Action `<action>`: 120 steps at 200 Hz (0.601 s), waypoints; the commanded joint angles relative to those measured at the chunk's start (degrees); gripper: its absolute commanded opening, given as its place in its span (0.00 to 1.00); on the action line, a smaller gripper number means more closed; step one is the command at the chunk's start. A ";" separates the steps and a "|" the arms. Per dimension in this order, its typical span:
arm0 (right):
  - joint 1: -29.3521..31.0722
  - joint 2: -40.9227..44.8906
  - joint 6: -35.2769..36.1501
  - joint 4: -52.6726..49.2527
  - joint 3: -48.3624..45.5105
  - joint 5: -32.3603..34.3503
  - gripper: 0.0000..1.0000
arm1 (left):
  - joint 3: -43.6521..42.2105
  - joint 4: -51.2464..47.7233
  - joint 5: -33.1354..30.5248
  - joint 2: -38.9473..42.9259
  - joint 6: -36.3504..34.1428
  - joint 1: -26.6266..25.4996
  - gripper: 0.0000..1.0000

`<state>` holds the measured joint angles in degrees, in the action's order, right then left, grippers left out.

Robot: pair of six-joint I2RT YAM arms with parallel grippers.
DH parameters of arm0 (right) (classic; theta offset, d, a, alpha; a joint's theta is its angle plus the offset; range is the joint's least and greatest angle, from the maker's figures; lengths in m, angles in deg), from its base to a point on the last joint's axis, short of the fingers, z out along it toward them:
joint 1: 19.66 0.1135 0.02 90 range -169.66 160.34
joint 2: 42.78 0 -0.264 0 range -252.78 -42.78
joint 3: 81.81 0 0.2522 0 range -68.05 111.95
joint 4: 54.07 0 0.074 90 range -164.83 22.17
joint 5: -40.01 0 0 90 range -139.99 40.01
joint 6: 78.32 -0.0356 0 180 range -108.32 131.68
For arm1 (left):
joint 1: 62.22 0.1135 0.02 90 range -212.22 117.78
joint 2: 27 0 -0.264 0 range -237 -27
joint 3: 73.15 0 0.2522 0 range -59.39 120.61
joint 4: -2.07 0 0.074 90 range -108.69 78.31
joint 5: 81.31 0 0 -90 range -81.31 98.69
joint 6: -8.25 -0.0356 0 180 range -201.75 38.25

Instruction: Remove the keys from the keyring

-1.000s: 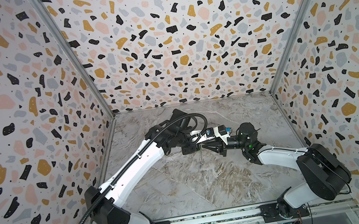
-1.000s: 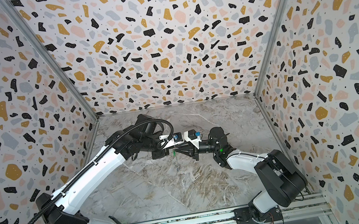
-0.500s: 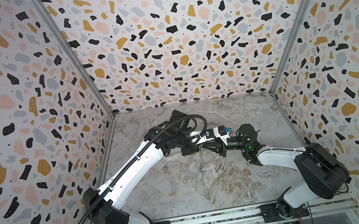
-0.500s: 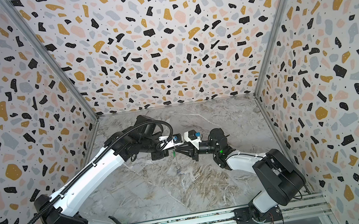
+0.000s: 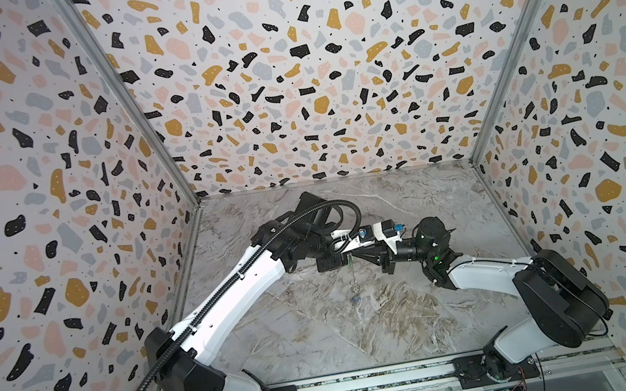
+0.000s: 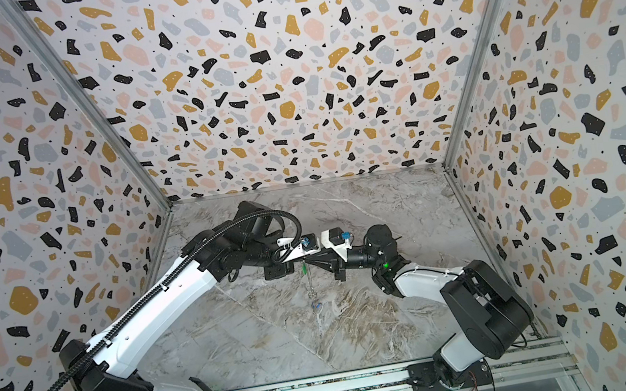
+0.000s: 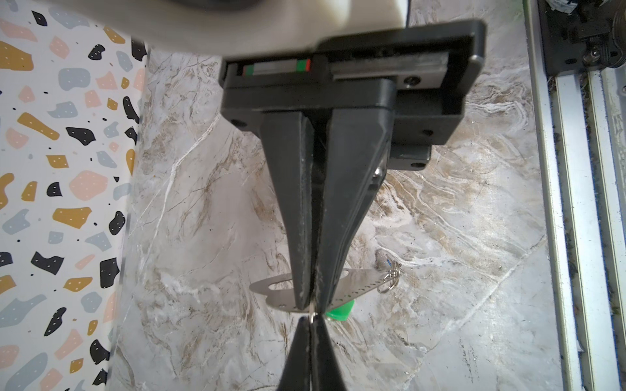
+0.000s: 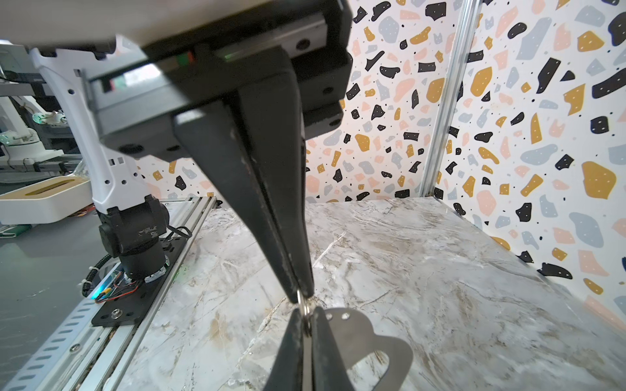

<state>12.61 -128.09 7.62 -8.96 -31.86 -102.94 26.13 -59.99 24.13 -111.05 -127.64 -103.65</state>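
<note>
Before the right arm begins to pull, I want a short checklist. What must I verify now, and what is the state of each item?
1. The left gripper is shut on the keyring plate: ok.
2. The right gripper is shut on the small wire ring at the plate's corner: ok.
3. The green tag sits on that same ring: cannot tell.
4. The blue tag hangs below, away from both grippers: ok.
5. The ring's coil is already spread open: cannot tell.
</note>
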 commanded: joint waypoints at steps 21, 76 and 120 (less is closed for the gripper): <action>0.42 1.18 -0.24 2.37 -0.74 0.30 0.03 | -0.34 1.69 1.25 1.26 -0.61 -0.47 0.00; 0.44 0.96 -2.69 8.18 -2.16 1.19 0.00 | -4.53 8.67 0.40 4.95 2.59 1.64 0.27; 0.85 0.09 -4.44 11.57 -2.44 0.75 0.00 | -20.69 28.85 19.21 16.05 9.15 11.27 0.31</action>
<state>12.98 -128.33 5.02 -2.49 -34.46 -101.83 12.16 -45.39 32.35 -100.10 -123.57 -96.15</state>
